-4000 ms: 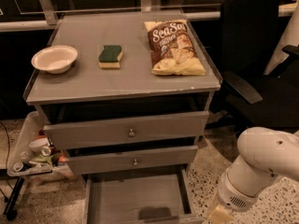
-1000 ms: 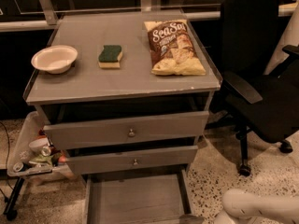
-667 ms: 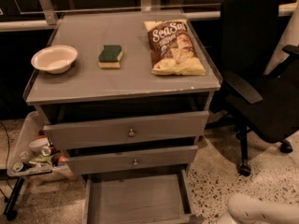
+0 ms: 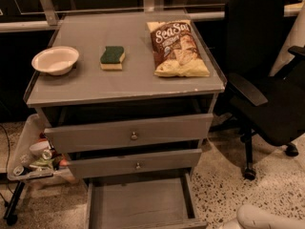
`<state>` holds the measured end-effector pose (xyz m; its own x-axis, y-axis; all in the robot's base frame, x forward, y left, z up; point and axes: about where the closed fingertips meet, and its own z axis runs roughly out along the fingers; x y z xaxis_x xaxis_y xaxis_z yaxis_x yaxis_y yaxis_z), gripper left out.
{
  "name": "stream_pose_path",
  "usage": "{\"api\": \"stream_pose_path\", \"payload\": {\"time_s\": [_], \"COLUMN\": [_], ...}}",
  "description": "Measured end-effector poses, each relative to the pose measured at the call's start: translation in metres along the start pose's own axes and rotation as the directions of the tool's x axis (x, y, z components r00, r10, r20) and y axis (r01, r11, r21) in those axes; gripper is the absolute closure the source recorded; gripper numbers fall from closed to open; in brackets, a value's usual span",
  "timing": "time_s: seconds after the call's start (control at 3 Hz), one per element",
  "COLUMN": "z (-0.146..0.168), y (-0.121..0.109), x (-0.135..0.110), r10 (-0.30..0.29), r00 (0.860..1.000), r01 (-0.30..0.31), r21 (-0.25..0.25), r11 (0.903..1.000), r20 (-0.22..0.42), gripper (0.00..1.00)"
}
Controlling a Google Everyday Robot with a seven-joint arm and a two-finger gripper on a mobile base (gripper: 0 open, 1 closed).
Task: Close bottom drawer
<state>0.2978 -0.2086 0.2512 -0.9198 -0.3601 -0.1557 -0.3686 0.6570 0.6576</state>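
The bottom drawer (image 4: 138,202) of the grey cabinet (image 4: 124,87) stands pulled out towards me, and its empty floor shows. Its front panel runs along the picture's lower edge and its knob is out of view. The two taller drawers above it, the top one (image 4: 95,135) and the middle one (image 4: 105,166), also stand slightly out, each with a small metal knob. Only a white rounded arm link (image 4: 269,217) shows at the bottom right corner, to the right of the open drawer. My gripper is out of view.
On the cabinet top lie a white bowl (image 4: 55,59), a green-and-yellow sponge (image 4: 112,57) and a bag of chips (image 4: 176,46). A black office chair (image 4: 267,80) stands close on the right. A tray of clutter (image 4: 35,159) on a stand is at the left.
The white arm, large at the lower right four seconds ago, has sunk almost out of the picture. The bottom drawer has stayed open.
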Motion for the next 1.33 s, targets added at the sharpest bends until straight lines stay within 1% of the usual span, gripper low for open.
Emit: {"api": "stream_pose_path", "payload": {"time_s": [0.33,0.67,1.0,1.33], "z": [0.007,0.03,0.052,0.068], "y": [-0.001,-0.012,-0.024,-0.031], "x": [0.001,-0.013,-0.035,-0.054], "r10": [0.008,0.027,0.045,0.058], "r00": [1.0,0.997,0.988,0.979], "r01": [-0.008,-0.024,-0.035,-0.042], "r21": [-0.017,-0.049,-0.076,-0.088], "r11": [0.9998,0.9985,0.9965,0.9952], "r20": [-0.006,0.069,0.144,0.195], "gripper": [1.0,1.0,1.0,1.0]}}
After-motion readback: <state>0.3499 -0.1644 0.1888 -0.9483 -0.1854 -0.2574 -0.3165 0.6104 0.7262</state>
